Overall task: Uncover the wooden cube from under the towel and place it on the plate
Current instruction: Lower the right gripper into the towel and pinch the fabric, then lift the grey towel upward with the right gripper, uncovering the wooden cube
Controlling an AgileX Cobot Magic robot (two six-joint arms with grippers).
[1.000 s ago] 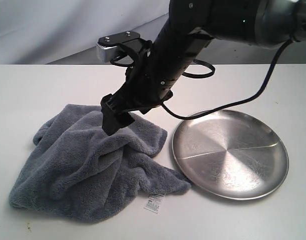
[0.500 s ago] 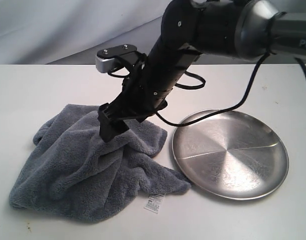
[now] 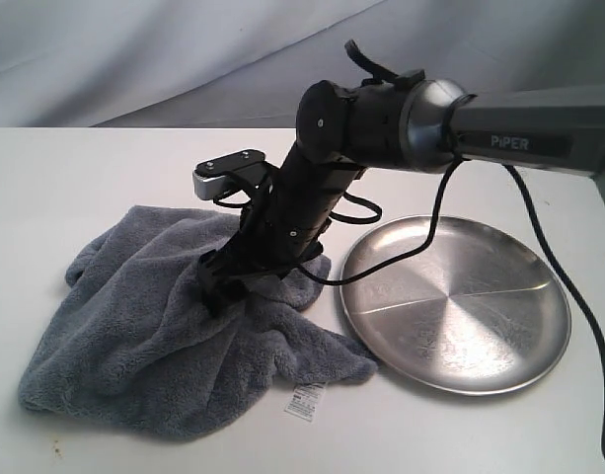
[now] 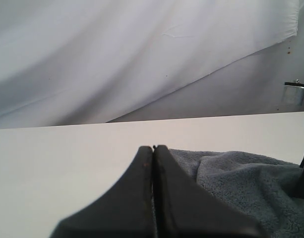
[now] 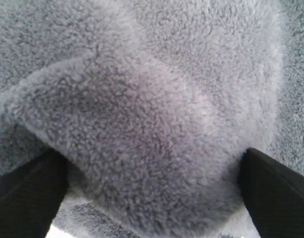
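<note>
The blue-grey towel [image 3: 154, 336] lies crumpled on the white table, left of the silver plate [image 3: 455, 306]. Its white label [image 3: 304, 401] rests at the front edge. The wooden cube is hidden. My right gripper [image 3: 221, 286] reaches across and presses down into the towel's middle. In the right wrist view its fingers [image 5: 28, 186] stand wide apart, open, around a raised hump of towel [image 5: 142, 114]. My left gripper [image 4: 153, 148] is shut with nothing in it, high over the table beside the towel's edge [image 4: 241, 183]. It is outside the exterior view.
The right arm's black cable [image 3: 435, 212] hangs over the plate's far-left rim. A pale backdrop cloth [image 3: 134, 49] hangs behind the table. The white tabletop [image 3: 85, 168] runs left and behind the towel.
The right arm has come down and bent lower, sinking its gripper deeper into the towel and a little toward the front. The towel and plate stay in place.
</note>
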